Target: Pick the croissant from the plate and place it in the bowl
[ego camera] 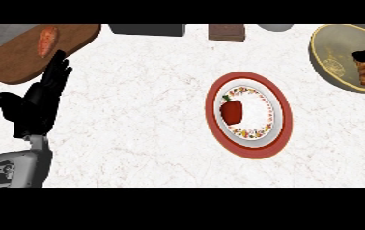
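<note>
A white marbled tabletop (143,127) fills the head view. Near its middle-right lies a red-rimmed plate (249,148) with a white, flower-patterned centre, and on that centre sits a red bell pepper (231,110) with a small green stem at its upper left. No croissant is on this plate.

At the right edge, partly cut off, stands an olive-gold bowl (329,50). Inside it, against the edge of the view, a brown layered item (360,68) shows; it may be the croissant, but too little of it is in view to be sure. A small dark shape sits just above it, too cut off to tell whether it belongs to a hand or to something else.

The left hand (41,98) stands at the view's left edge on a grey forearm (21,168), its black fingers (57,72) straight, spread and pointing up, holding nothing. Their tips overlap the lower rim of a brown wooden cutting board (64,45) in the upper-left corner, on which lies an orange-red oblong piece of food (47,40).

Along the top edge are a dark grey block (147,29), a brown block (227,32) and a pale rounded object (275,27), each only partly visible.
</note>
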